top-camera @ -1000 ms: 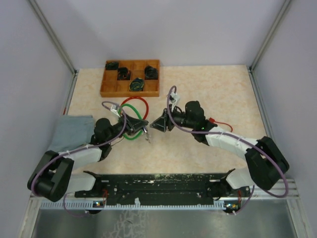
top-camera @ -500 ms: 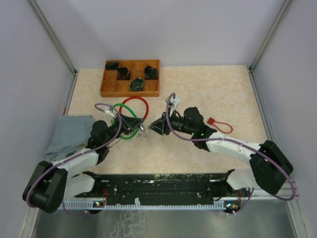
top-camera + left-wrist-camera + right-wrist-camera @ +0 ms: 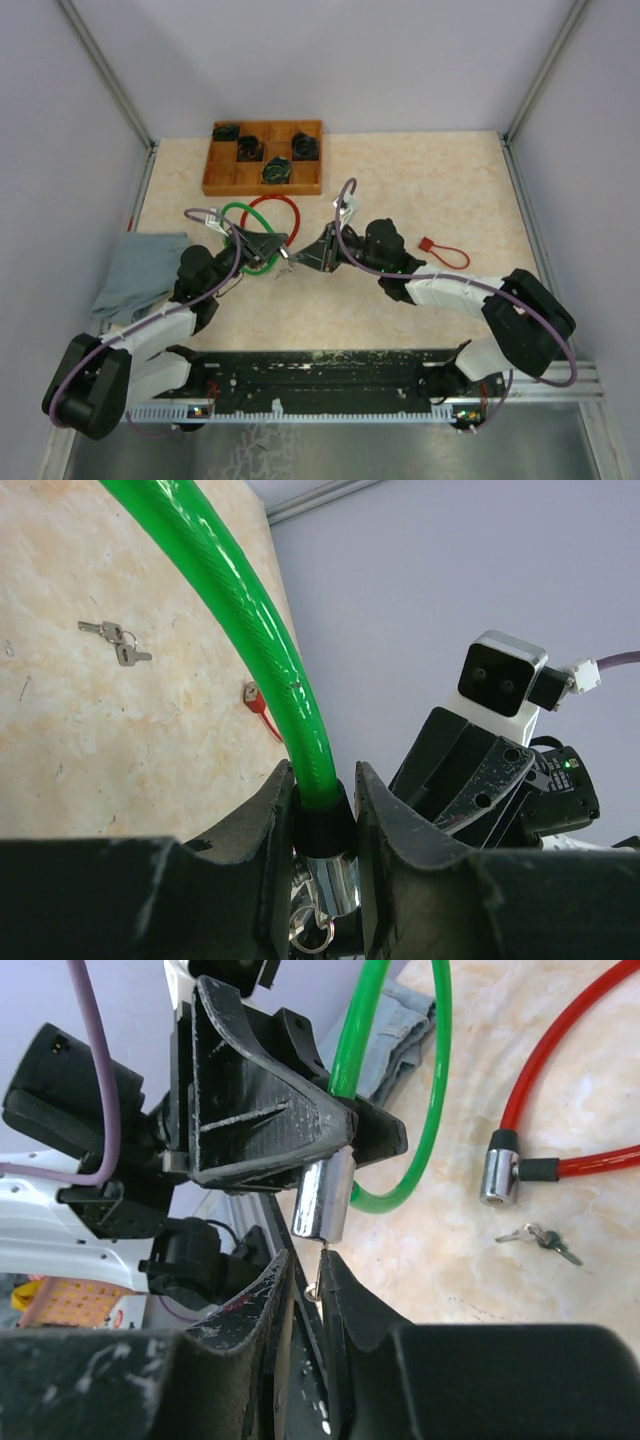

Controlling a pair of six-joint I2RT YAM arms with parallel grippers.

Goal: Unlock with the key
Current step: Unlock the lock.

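Note:
My left gripper (image 3: 268, 243) is shut on the black collar of a green cable lock (image 3: 240, 212) and holds it off the table. In the left wrist view the gripper (image 3: 322, 780) clamps the collar, with the green cable (image 3: 250, 610) arching up and the chrome lock cylinder (image 3: 330, 880) below. My right gripper (image 3: 302, 258) faces it, part open around a small key (image 3: 318, 1275). In the right wrist view (image 3: 305, 1260) the key sits in the end of the chrome cylinder (image 3: 322, 1198).
A red cable lock (image 3: 285, 205) lies on the table, its cylinder (image 3: 497, 1175) beside loose keys (image 3: 540, 1238). A wooden tray (image 3: 215, 180) with black items stands at the back. A grey cloth (image 3: 140, 270) lies left, a small red cable (image 3: 445, 250) right.
Both grippers have shifted slightly left, the left one also towards the back. The left one carried the green lock with it, and the right one followed and closed in on the cylinder.

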